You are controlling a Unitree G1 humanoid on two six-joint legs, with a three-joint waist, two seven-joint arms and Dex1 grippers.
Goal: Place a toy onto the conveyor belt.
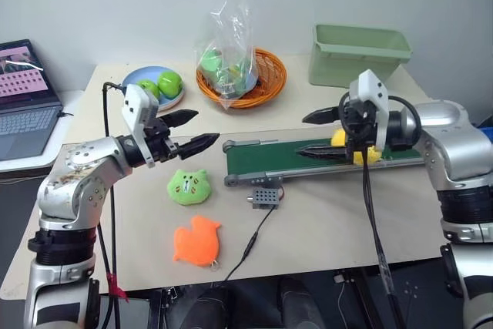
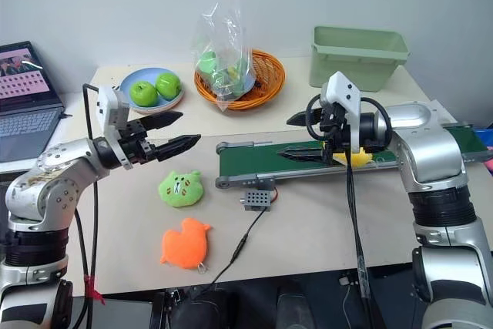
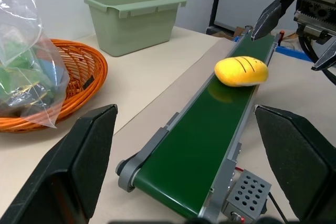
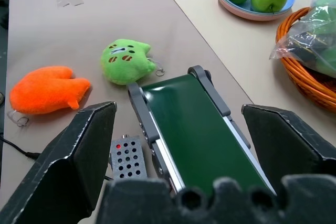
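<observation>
Head view: toy (image 1: 362, 149) lying on belt (image 1: 269, 157) beneath right gripper (image 1: 317, 135), jaws spread, empty, likely just released. Left wrist view: left gripper (image 1: 190, 129) wide open, empty, toy beyond it.

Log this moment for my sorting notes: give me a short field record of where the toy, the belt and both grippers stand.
toy: yellow plush toy lying on the conveyor belt, free of any fingers
left gripper: open, empty, above the table short of the belt's end
right gripper: open, empty, over the belt beside the toy
off the belt: green cat-face plush and orange plush on the table
task state: toy appears placed
</observation>
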